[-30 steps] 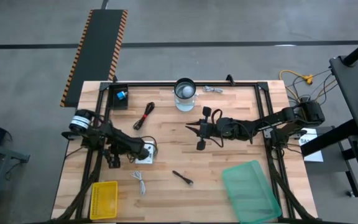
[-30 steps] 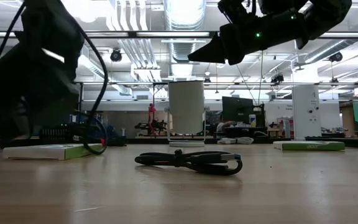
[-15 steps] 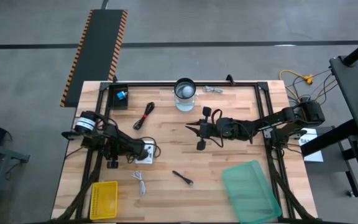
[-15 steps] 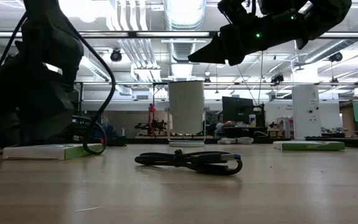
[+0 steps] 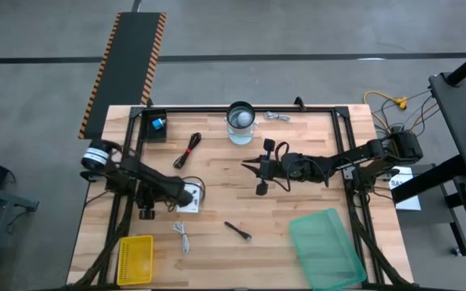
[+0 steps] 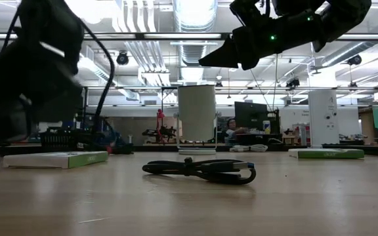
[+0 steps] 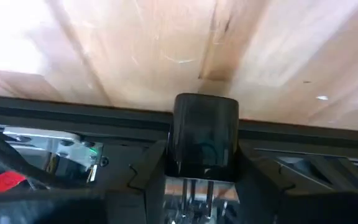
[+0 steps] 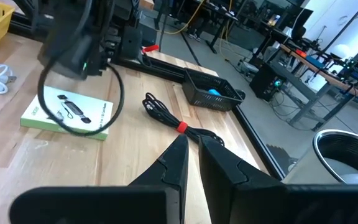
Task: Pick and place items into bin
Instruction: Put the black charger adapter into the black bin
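Note:
My left gripper (image 7: 206, 146) is shut on a small black block (image 7: 206, 134). It hangs over the table's left edge (image 5: 146, 212), beside a white printed packet (image 5: 189, 202) that lies flat on the wood. My right gripper (image 8: 192, 155) is shut and holds nothing; it hovers above the table's middle (image 5: 249, 166). A black cable with a red band around its middle lies toward the far left. A short white cable (image 5: 182, 236) and a small bundled black cable lie near the front. The yellow basket (image 5: 134, 259) sits at the near left corner. My left gripper pinches the black block between its two fingers (image 7: 151, 168), one on each side face. Two metal pins (image 7: 194, 193) show at the block's end toward the wrist. The block is lifted clear, above the wood and the black frame rail (image 7: 303, 134).
An opaque round canister (image 5: 241, 121) stands at the far edge, with small pale bits (image 5: 277, 115) beside it. A black tray (image 5: 154, 127) sits at the far left corner and a green translucent bin (image 5: 326, 246) at the near right. Black frame rails line the table's edges.
My left arm has swung about its base, and its gripper has shifted a little toward the near edge. In the low view the arm's dark bulk has risen off the white packet. The packet has stayed in place.

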Motion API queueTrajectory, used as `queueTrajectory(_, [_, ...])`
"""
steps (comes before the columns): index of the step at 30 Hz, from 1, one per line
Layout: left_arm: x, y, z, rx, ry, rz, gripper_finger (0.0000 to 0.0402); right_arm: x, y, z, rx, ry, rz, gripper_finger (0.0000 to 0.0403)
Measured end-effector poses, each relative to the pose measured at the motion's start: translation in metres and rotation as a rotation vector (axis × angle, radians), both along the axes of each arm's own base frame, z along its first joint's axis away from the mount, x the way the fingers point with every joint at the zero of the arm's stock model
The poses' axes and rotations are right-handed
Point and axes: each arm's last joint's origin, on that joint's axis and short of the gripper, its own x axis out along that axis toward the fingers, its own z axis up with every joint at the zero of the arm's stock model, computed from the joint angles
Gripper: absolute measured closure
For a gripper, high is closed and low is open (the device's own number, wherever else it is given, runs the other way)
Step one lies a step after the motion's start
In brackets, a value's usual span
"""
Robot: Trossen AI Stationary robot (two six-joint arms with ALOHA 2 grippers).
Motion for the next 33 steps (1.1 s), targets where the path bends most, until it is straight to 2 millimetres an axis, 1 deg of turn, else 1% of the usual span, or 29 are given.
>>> queueTrajectory(3, [0.000, 0.001, 0.012, 0.001, -0.080, 0.026, 0.0266, 0.000, 0.000, 0.000, 0.000, 0.000, 0.000, 0.0374])
queueTrajectory(5, [0.001, 0.001, 0.020, -0.003, -0.166, 0.056, 0.0266, 0.000, 0.000, 0.000, 0.000, 0.000, 0.000, 0.0374])
queueTrajectory(12, [0.012, 0.005, 0.046, -0.031, -0.601, 0.118, 0.0266, 0.000, 0.000, 0.000, 0.000, -0.001, 0.001, 0.0374])
queueTrajectory(17, [0.010, 0.014, 0.067, 0.047, -0.809, 0.182, 0.0266, 0.000, 0.000, 0.000, 0.000, -0.001, 0.001, 0.0374])
queueTrajectory(20, [0.011, 0.016, 0.078, 0.077, -0.968, 0.201, 0.0266, 0.000, 0.000, 0.000, 0.000, -0.001, 0.001, 0.0374])
queueTrajectory(25, [0.015, 0.021, 0.090, 0.137, -1.238, 0.244, 0.0266, 0.000, 0.000, 0.000, 0.000, -0.001, 0.000, 0.0374])
queueTrajectory(27, [0.014, 0.027, 0.092, 0.199, -1.283, 0.301, 0.0266, 0.000, 0.000, 0.000, 0.000, -0.001, 0.001, 0.0374])
queueTrajectory(31, [0.009, 0.045, 0.091, 0.373, -1.300, 0.423, 0.0266, 0.000, 0.000, 0.000, 0.000, -0.001, 0.001, 0.0374])
queueTrajectory(33, [0.008, 0.054, 0.091, 0.415, -1.295, 0.470, 0.0266, 0.000, 0.000, 0.000, 0.000, 0.000, 0.001, 0.0374])
